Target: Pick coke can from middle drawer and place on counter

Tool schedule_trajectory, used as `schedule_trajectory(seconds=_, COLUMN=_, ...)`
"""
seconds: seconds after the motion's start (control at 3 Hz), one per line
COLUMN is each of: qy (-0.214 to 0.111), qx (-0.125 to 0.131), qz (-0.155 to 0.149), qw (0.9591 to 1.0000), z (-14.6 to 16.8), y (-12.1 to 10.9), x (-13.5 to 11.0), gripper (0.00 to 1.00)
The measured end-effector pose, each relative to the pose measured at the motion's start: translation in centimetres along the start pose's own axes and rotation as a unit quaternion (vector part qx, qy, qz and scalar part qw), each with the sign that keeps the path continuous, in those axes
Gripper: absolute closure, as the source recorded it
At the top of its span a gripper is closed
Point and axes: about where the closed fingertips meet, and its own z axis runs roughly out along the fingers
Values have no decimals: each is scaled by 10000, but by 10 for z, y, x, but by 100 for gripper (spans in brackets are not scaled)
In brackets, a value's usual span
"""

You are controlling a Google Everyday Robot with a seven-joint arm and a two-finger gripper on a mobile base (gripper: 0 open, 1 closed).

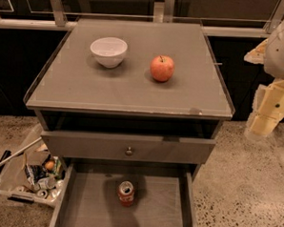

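Note:
The coke can (126, 193) stands upright in the open middle drawer (89, 206), near the middle of its flat grey bottom, silver top facing up. The counter (129, 91) is the wide grey cabinet top above it. My gripper (262, 125) hangs at the right side of the cabinet, about level with the counter's front edge, well above and to the right of the can. It is not touching the can, and nothing shows in it.
A white bowl (108, 50) and a red-yellow apple (162, 68) sit on the back half of the counter. A shut drawer front with a round knob (129, 151) is above the open drawer. A clear bin of scrap cans (31, 176) stands on the floor at left.

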Motion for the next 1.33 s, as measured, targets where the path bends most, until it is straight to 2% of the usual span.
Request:
schedule_trajectory(seconds=0.33, qy=-26, qx=12, qz=-49, qw=10000, z=0, y=3, x=-2, gripper=0)
schedule_trajectory(seconds=0.67, qy=-182, qx=-26, qz=-240, qw=9995, z=9, y=21, x=-8, gripper=0)
schedule_trajectory(seconds=1.0, qy=-457, qx=-128, qz=-537, qw=9974, z=26, y=48, x=-13, gripper=0)
schedule_trajectory(seconds=1.33, qy=-949, qx=-214, qz=-766, qw=9923, z=49, y=72, x=-9, gripper=0)
